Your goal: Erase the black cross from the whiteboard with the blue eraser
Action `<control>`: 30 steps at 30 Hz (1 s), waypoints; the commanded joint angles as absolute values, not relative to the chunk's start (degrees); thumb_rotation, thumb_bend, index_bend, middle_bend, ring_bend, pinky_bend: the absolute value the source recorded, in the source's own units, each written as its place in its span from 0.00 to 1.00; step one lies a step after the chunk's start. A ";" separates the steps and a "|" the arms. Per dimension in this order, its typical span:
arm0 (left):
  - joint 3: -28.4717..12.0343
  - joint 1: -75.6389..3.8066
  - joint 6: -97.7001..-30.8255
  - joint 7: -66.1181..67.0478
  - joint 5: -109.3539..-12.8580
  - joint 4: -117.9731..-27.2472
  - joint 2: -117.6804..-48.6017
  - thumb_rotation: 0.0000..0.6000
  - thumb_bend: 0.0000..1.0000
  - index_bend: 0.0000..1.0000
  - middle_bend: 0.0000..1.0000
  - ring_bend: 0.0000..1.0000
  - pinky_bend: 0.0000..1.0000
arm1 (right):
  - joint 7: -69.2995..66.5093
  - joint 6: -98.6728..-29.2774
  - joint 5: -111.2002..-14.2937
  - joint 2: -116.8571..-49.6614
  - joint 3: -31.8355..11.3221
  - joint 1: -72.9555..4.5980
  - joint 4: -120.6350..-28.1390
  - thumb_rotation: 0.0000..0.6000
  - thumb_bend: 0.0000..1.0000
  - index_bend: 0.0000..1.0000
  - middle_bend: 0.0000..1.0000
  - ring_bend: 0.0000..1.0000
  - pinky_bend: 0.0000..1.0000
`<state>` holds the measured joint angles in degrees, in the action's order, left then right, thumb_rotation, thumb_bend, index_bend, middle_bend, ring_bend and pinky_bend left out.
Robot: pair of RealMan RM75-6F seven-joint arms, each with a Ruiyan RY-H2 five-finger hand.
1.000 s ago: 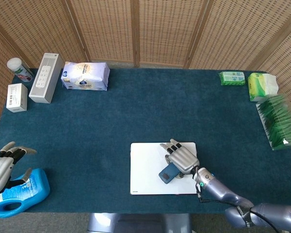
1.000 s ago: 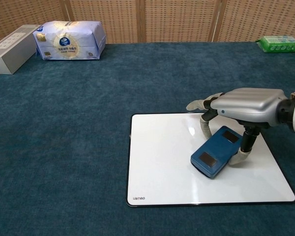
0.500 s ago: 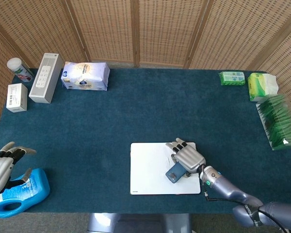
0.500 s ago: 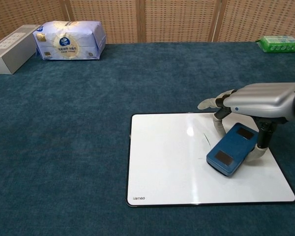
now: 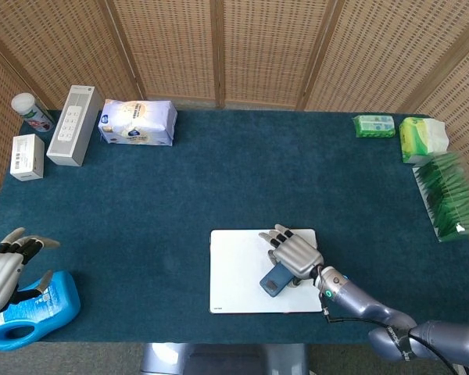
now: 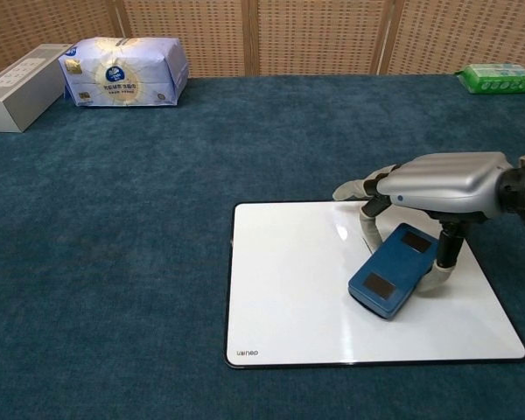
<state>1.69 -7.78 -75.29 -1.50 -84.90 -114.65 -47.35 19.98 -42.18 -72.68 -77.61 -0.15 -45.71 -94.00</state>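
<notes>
On the right half of the whiteboard (image 6: 280, 297) the blue eraser (image 6: 394, 272) lies flat under the right robot hand (image 6: 437, 188), fingers clamped along its sides — long axis running diagonally, near-left to far-right. Only a short black stroke of the cross visible on the board's exposed surface, beside the eraser; any other remnant would sit under the eraser or palm, cannot tell. Left robot hand (image 5: 1, 269) hangs with fingers apart, holding nothing, at the counter (image 5: 219, 172) edge well away by a blue bottle (image 5: 35, 308) — right arm is the working one

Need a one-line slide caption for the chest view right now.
Right hand holds the blue eraser flat on the whiteboard; a short black stroke still visible.
</notes>
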 commanded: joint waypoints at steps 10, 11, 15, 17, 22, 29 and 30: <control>1.77 -7.89 -75.01 -2.27 -85.10 -114.16 -47.22 1.00 0.49 0.28 0.30 0.23 0.08 | 21.54 -41.41 -69.93 -78.40 -0.50 -46.75 -93.15 1.00 0.04 0.37 0.00 0.00 0.00; 1.77 -7.89 -74.99 -2.37 -85.07 -114.07 -47.22 1.00 0.49 0.28 0.30 0.23 0.08 | 21.68 -41.49 -69.68 -78.26 -0.41 -46.71 -93.28 1.00 0.03 0.36 0.00 0.00 0.00; 1.80 -7.87 -75.00 -2.67 -85.15 -113.91 -47.24 1.00 0.49 0.28 0.30 0.23 0.08 | 22.00 -41.87 -69.34 -78.11 -0.30 -46.62 -93.62 1.00 0.03 0.35 0.00 0.00 0.00; 1.83 -7.80 -75.17 -2.82 -85.36 -113.82 -47.23 1.00 0.49 0.28 0.30 0.23 0.08 | 22.21 -42.03 -69.23 -77.90 -0.16 -46.58 -93.82 1.00 0.03 0.35 0.00 0.00 0.00; 1.96 -7.59 -75.36 -3.04 -85.42 -113.58 -47.26 1.00 0.49 0.28 0.30 0.23 0.08 | 22.26 -42.34 -69.12 -77.34 0.08 -46.44 -94.44 1.00 0.04 0.36 0.00 0.00 0.00; 1.94 -7.55 -75.57 -3.07 -85.65 -113.50 -47.44 1.00 0.49 0.28 0.30 0.23 0.08 | 21.92 -42.46 -69.54 -76.64 0.43 -46.33 -95.16 1.00 0.03 0.43 0.00 0.00 0.00; 1.94 -7.54 -75.58 -3.07 -85.66 -113.51 -47.44 1.00 0.49 0.28 0.30 0.23 0.08 | 21.85 -42.45 -69.54 -76.59 0.44 -46.32 -95.23 1.00 0.04 0.44 0.00 0.00 0.00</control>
